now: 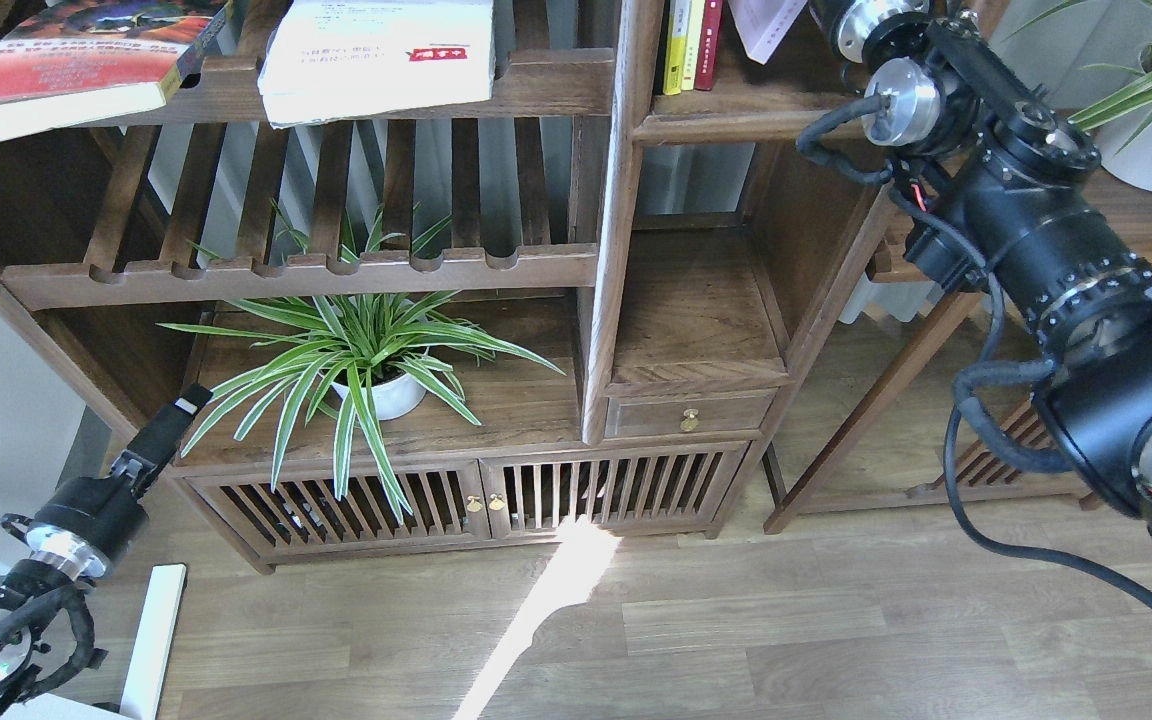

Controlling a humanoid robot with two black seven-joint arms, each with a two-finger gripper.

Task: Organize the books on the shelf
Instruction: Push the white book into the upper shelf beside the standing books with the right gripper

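The red-orange book [76, 60] and the thick white book with a red label [376, 55] lie flat on the upper slatted rack at top left. The shelf [736, 105] is the narrow compartment at top centre. It holds a few upright yellow and red books [691, 45]. The thin white book [761, 25] hangs tilted over the shelf's right half, at the end of my right arm's wrist [861, 20]. The right gripper's fingers are cut off by the top edge. My left gripper [181, 412] is low at the left, by the cabinet's corner, empty, its fingers not told apart.
A spider plant in a white pot [366, 360] stands on the wide plank. A second narrow compartment [691, 320] sits above a small drawer [688, 413]. Another potted plant [1151, 140] stands on the side table at right. A white board [151, 630] leans on the floor.
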